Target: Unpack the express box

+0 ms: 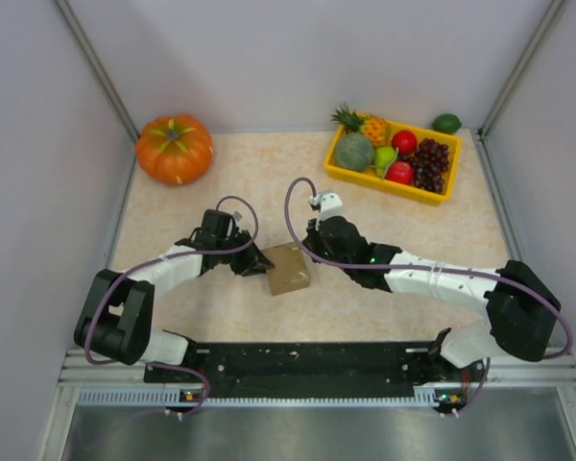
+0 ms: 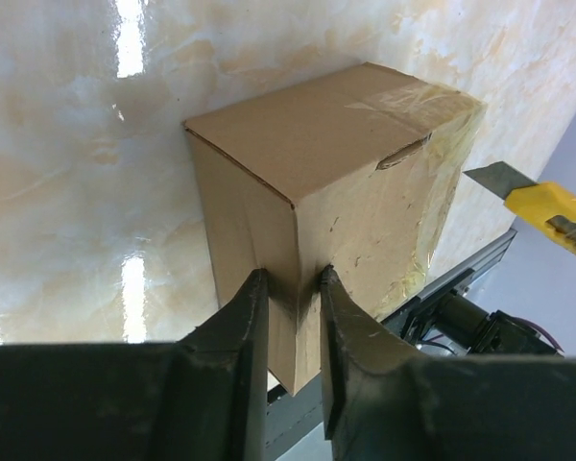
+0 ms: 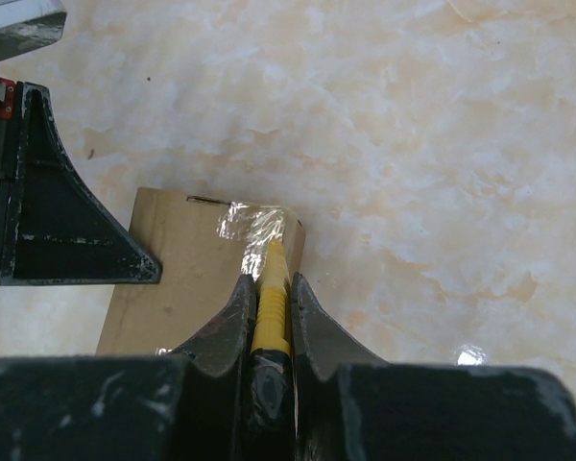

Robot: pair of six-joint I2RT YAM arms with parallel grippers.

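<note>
The express box (image 1: 288, 269) is a small brown cardboard carton sealed with clear tape, sitting mid-table. My left gripper (image 1: 254, 261) is shut on its left corner edge; the left wrist view shows the fingers (image 2: 240, 327) pinching the box (image 2: 317, 182) at that corner. My right gripper (image 1: 312, 252) is shut on a yellow utility knife (image 3: 272, 288), whose tip rests at the taped edge of the box (image 3: 173, 279). The knife's blade and yellow body (image 2: 538, 206) show to the right of the box in the left wrist view.
An orange pumpkin (image 1: 174, 147) sits at the back left. A yellow fruit tray (image 1: 338, 168) with pineapple, grapes and other fruit stands at the back right, with a green fruit (image 1: 446, 123) behind it. Grey walls enclose the table.
</note>
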